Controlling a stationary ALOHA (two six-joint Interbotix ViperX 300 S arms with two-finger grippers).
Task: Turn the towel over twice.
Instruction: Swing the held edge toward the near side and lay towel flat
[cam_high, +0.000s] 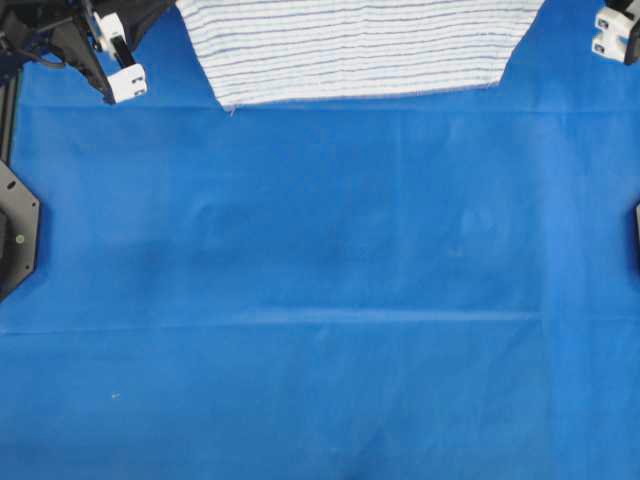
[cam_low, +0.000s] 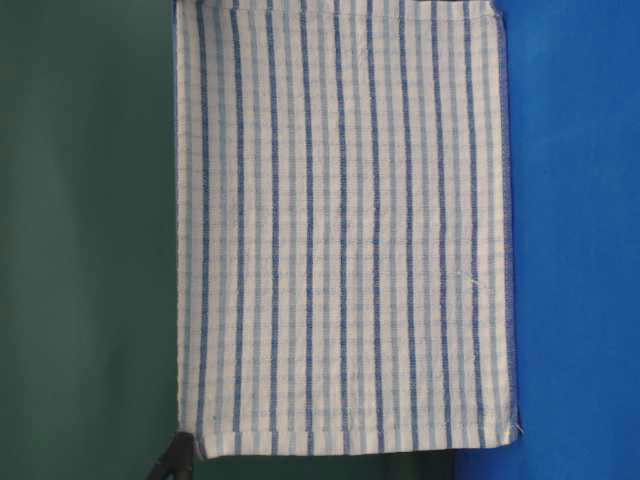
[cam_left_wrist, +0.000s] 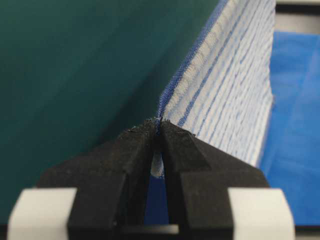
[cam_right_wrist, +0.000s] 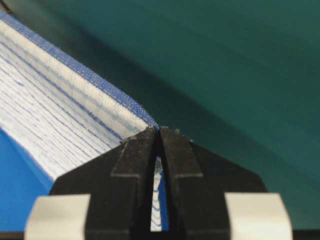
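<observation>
Light and limp, the towel (cam_low: 345, 230) hangs taut above the blue-covered tabletop (cam_high: 320, 300), the left gripper (cam_left_wrist: 157, 127) and right gripper (cam_right_wrist: 159, 131) each pinched shut on an upper corner hem, the sensible hold since thin cloth sags elsewhere.

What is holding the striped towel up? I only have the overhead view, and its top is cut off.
Observer: The left tool is shut on a top corner of the white, blue-striped cloth towel.
Operator: And the other corner?
Observer: The right tool is pinched on the hemmed edge there.
Operator: Is the towel hanging flat?
Observer: Yes, the table-level view shows it spread smooth, its lower edge at the large plain blue cloth.
</observation>
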